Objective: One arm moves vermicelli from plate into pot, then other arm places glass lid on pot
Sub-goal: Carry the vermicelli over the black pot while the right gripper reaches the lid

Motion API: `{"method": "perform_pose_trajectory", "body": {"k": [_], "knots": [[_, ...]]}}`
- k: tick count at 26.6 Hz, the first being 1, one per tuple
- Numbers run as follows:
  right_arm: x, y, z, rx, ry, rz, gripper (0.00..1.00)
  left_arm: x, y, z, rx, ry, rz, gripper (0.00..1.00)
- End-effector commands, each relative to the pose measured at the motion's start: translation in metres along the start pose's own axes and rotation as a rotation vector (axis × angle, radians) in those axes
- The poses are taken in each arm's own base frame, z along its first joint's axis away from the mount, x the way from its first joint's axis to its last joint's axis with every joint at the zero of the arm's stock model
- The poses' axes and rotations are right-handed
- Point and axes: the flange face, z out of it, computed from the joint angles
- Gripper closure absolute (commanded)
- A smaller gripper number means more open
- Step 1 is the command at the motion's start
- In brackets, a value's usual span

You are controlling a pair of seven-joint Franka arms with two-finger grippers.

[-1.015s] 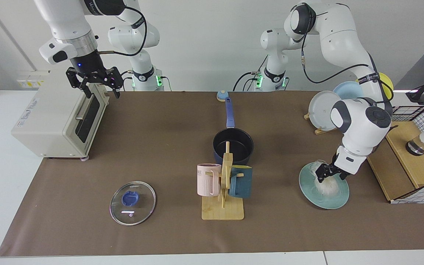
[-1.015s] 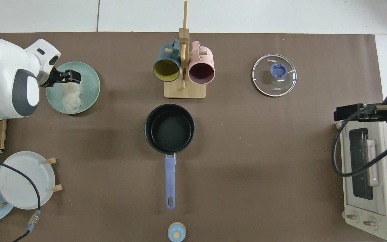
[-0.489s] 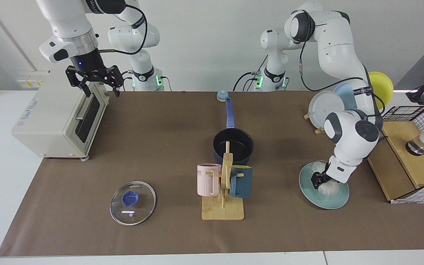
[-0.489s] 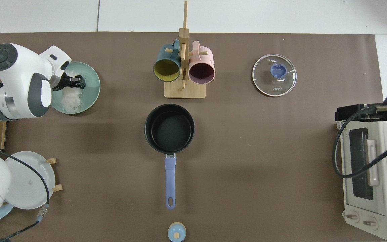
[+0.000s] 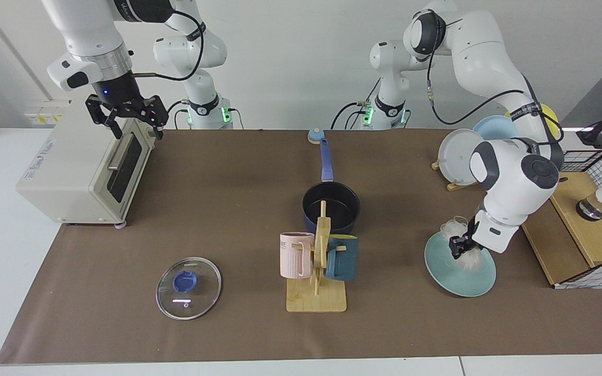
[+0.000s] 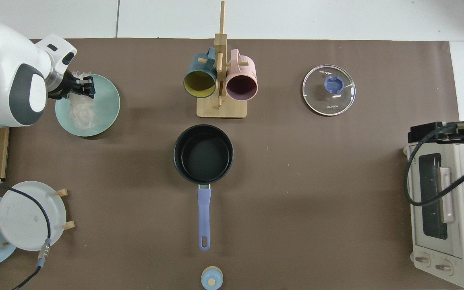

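Brown paper (image 5: 217, 209) covers the white table below a pale wall; the right gripper (image 5: 126, 117) waits spread over the cream toaster oven (image 5: 79, 167). From above, the left gripper (image 6: 81, 86) is clamped on the white, half-clear vermicelli tuft (image 6: 79, 112), which trails over the pale teal-green plate (image 6: 107, 104); the white wrist hides that plate's edge.

Toaster oven (image 5: 79, 167), mug rack (image 5: 317, 292), racked plates (image 5: 458, 151) on table.
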Motion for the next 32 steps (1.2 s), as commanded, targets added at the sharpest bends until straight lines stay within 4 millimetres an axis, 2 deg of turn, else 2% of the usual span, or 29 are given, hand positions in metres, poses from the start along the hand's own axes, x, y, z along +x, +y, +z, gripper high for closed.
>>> {"method": "perform_pose_trajectory", "body": {"k": [1, 4, 6, 9, 12, 17, 20, 23, 28, 30, 32], "knots": [[0.048, -0.002, 0.012, -0.053, -0.030, -0.042, 0.01, -0.020, 0.013, -0.054, 0.011, -0.025, -0.040, 1.00], [0.098, -0.005, 0.031, -0.056, -0.041, -0.041, 0.01, -0.037, 0.038, -0.089, 0.002, -0.035, -0.066, 1.00], [0.129, -0.011, 0.054, -0.056, -0.039, -0.044, 0.01, -0.053, 0.067, -0.110, -0.016, -0.033, -0.064, 1.00], [0.155, -0.026, 0.088, -0.043, -0.018, -0.054, 0.01, -0.073, 0.110, -0.114, -0.021, -0.054, -0.099, 1.00], [0.167, -0.033, 0.113, -0.036, -0.002, -0.060, 0.01, -0.091, 0.152, -0.115, -0.032, -0.063, -0.129, 1.00], [0.181, -0.052, 0.151, -0.025, 0.013, -0.072, 0.01, -0.132, 0.214, -0.099, -0.052, -0.074, -0.141, 1.00], [0.192, -0.058, 0.177, -0.023, 0.027, -0.074, 0.01, -0.151, 0.235, -0.082, -0.073, -0.057, -0.135, 1.00], [0.201, -0.059, 0.194, -0.021, 0.038, -0.073, 0.01, -0.166, 0.256, -0.060, -0.081, -0.055, -0.111, 1.00], [0.215, -0.051, 0.233, -0.020, 0.044, -0.055, 0.01, -0.174, 0.261, -0.038, -0.075, -0.062, -0.090, 1.00], [0.216, -0.050, 0.238, -0.019, 0.044, -0.053, 0.01, -0.175, 0.265, -0.032, -0.088, -0.049, -0.093, 1.00], [0.217, -0.052, 0.242, -0.009, 0.040, -0.053, 0.01, -0.187, 0.276, -0.019, -0.096, -0.043, -0.077, 1.00]]}}
